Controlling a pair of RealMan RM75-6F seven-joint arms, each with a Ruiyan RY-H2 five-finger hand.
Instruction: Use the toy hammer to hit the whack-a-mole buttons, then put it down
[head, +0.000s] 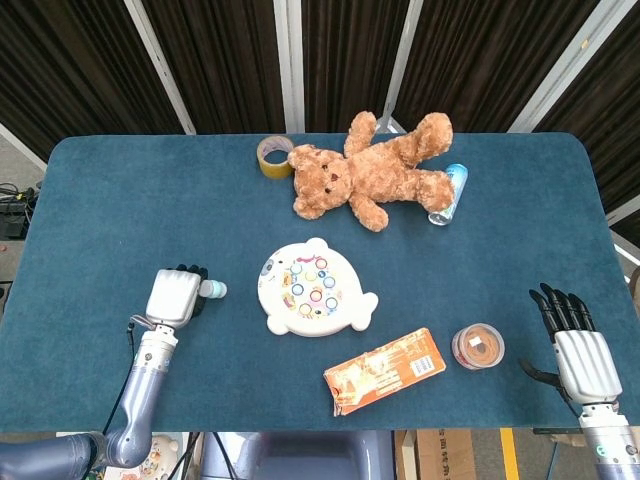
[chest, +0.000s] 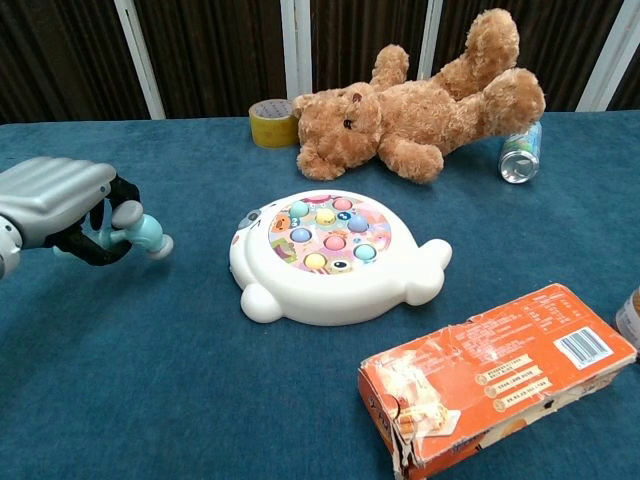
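My left hand (head: 174, 296) (chest: 62, 205) grips the light blue toy hammer (chest: 140, 232) (head: 210, 290) at the table's left. The hammer's head pokes out to the right of the fingers and hangs a little above the cloth. The white whack-a-mole toy (head: 312, 289) (chest: 335, 252) with its coloured buttons lies at the middle, a short way right of the hammer. My right hand (head: 577, 340) rests at the near right corner with fingers straight and apart, holding nothing.
A brown teddy bear (head: 375, 173) lies behind the toy, with a tape roll (head: 273, 156) to its left and a can (head: 450, 193) to its right. An orange box (head: 385, 370) and a small round tub (head: 477, 346) sit near the front edge.
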